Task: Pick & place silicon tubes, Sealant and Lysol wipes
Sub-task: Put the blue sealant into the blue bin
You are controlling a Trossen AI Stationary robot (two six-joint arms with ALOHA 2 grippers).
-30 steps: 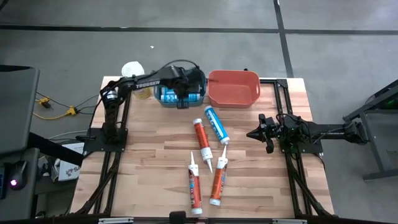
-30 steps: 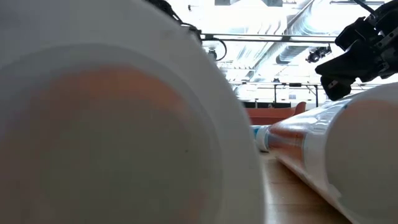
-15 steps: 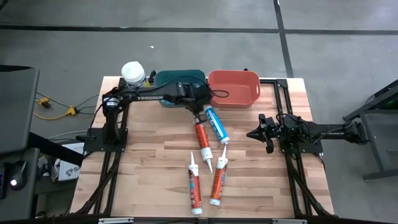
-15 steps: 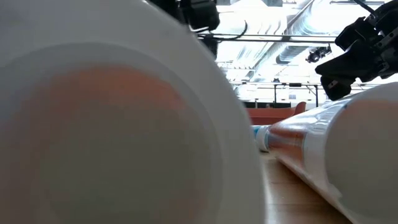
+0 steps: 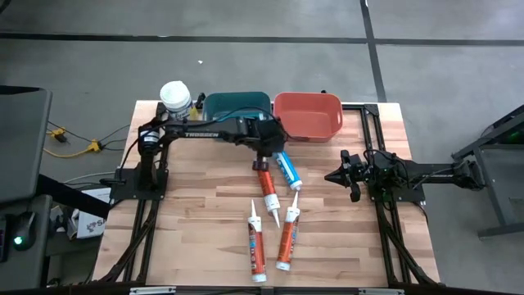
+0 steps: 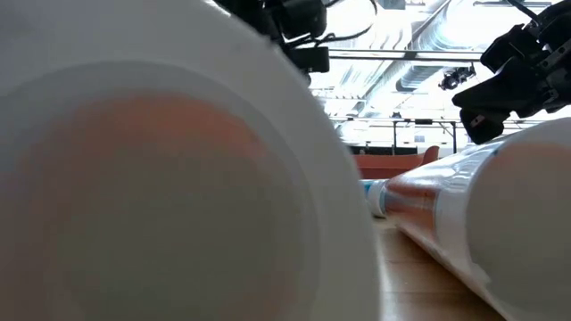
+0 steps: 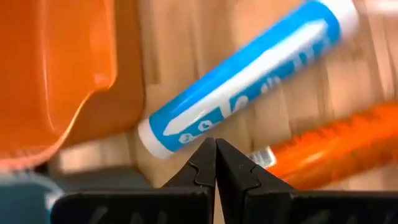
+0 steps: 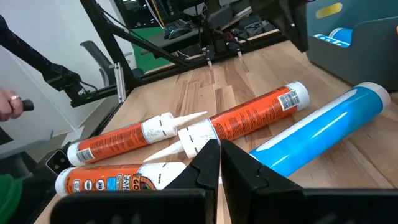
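Orange-labelled tubes lie nearest the table's front edge: two nozzle-tipped orange tubes [image 5: 256, 246] [image 5: 286, 238] side by side, then a third orange tube [image 5: 265, 185] farther back, with the blue tube [image 5: 285, 166] just beside it.

We find the left gripper [image 5: 264, 150] above the butt ends of these last two, its fingers pressed together and holding nothing; the left wrist view confirms the closed tips over the blue tube [image 7: 249, 74]. The right gripper [image 5: 342, 176] waits at the right side of the table, also pressed together and empty.

Behind the tubes stand the teal bin [image 5: 237, 101] and the red bin [image 5: 308, 115]. The Lysol wipes [image 5: 175, 95] stand upright at the far left corner, beside the teal bin.

Risk, as we judge it: a descent with closed fingers would push or roll a tube instead of gripping it, and the two close-lying tubes invite a double contact.

The low view is largely blocked by tubes close to the lens; only the high view gives the layout. The right wrist view alone shows a person's hand [image 8: 9, 104] beyond the table.
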